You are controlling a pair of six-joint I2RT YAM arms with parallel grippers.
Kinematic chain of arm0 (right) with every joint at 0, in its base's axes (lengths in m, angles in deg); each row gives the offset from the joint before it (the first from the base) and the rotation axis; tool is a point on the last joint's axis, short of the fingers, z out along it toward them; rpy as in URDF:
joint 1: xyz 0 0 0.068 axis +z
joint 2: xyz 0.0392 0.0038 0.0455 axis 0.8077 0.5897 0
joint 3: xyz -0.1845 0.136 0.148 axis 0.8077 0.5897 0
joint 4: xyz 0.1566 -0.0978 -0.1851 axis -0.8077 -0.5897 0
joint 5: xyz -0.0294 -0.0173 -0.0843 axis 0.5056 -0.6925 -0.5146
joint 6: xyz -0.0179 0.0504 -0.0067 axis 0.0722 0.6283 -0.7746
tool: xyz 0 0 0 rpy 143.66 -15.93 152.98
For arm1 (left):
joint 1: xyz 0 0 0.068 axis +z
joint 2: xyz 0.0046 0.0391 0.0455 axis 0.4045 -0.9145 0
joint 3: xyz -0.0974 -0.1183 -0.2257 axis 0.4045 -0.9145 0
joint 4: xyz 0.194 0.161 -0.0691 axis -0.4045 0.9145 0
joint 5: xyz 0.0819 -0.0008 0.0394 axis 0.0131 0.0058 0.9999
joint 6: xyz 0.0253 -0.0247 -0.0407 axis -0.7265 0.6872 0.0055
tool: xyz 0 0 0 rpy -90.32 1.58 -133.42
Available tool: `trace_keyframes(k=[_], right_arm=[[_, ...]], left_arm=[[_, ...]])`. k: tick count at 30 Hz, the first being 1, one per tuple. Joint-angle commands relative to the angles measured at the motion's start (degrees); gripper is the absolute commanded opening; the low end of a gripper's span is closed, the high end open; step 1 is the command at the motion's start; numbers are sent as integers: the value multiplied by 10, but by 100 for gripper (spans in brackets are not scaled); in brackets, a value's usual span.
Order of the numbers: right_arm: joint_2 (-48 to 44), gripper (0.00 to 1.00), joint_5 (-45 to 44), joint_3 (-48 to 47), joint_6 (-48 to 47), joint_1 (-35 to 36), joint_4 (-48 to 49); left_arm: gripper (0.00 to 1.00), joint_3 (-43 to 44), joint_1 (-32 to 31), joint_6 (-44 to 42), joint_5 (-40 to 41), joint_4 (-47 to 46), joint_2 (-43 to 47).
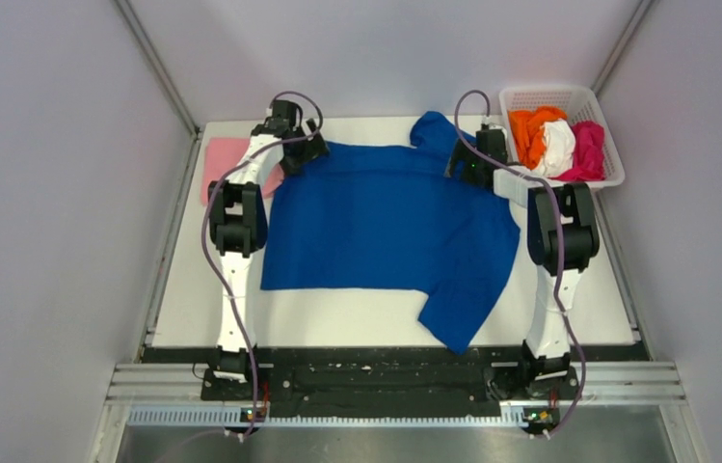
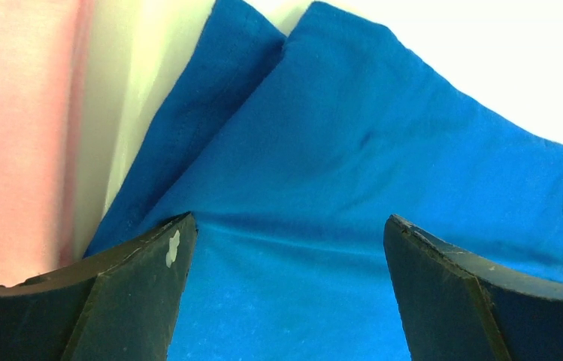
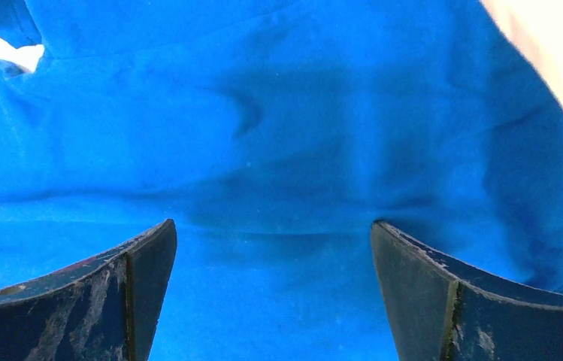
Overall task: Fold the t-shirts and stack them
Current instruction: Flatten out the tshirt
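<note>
A royal-blue t-shirt (image 1: 386, 217) lies spread over the middle of the white table, plain side up, one sleeve hanging toward the near right. My left gripper (image 1: 301, 154) is open over its far left corner; blue cloth (image 2: 323, 173) fills the gap between the jaws. My right gripper (image 1: 466, 164) is open over the far right part, by the bunched sleeve; blue cloth (image 3: 278, 165) lies under it. A light pink t-shirt (image 1: 222, 159) lies folded at the far left (image 2: 15, 135). Orange (image 1: 530, 130), white (image 1: 557, 145) and magenta (image 1: 588, 149) t-shirts sit crumpled in the basket.
A white lattice basket (image 1: 521, 96) stands at the far right corner of the table. Grey walls close in on the left, right and back. A black rail with both arm bases runs along the near edge.
</note>
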Motion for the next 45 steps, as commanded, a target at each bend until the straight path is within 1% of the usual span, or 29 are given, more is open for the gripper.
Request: trace_keyframes(k=[1,3,6,8,9,11,13,15,17,20,23,24,26,28,31,32,34,35,37,40,42,44,45], right_arm=[[-9,99,15,-65,-56,-4,-72],[-52,99,7,-50,-71,3,-74],[-143,99,-9,1,-82,26,-78],[-217,99,-32,52,-83,48,-81],[-255,99,-45,96,-76,55,-80],[-333,99,-51,180,-32,58,-61],[-412,99,-44,272,14,55,-25],[-481,99,-25,356,59,48,16],[-547,99,-10,426,98,44,39],[-627,99,-3,479,136,43,19],[-673,99,4,500,153,50,-43],[-683,99,-6,503,158,54,-69],[-698,99,-40,507,159,69,-114],[-704,98,-64,507,156,84,-149],[-696,96,-71,503,152,103,-182],[-693,96,-76,503,150,112,-188],[-688,96,-94,504,153,128,-204],[-685,96,-101,504,153,135,-209],[-682,96,-111,504,155,146,-221],[-683,96,-119,508,154,155,-232],[-684,96,-125,507,151,154,-241],[-687,96,-136,506,149,155,-251],[-689,96,-137,505,147,155,-253]], left_arm=[[99,18,-1,-14,-40,16,28],[99,-3,-7,-21,-38,14,74],[99,-77,-24,-28,-23,10,174],[99,-178,-41,-30,1,2,272],[99,-230,-48,-27,13,3,320],[99,-344,-59,-10,39,-8,413],[99,-465,-62,19,59,-22,507],[99,-576,-63,57,107,-19,598],[99,-679,-64,94,140,-10,680],[99,-781,-64,128,181,34,778],[97,-856,-64,171,239,90,846],[95,-880,-64,185,255,96,864],[89,-919,-63,210,270,99,890],[89,-945,-61,227,273,84,899],[86,-957,-56,243,286,49,881],[86,-954,-53,246,289,38,869],[79,-940,-49,241,283,16,840],[77,-929,-48,240,284,12,820],[77,-901,-47,250,289,20,782],[74,-880,-46,254,275,14,735],[69,-873,-47,256,267,12,716],[67,-871,-47,257,270,13,702],[63,-868,-46,257,272,16,697]])
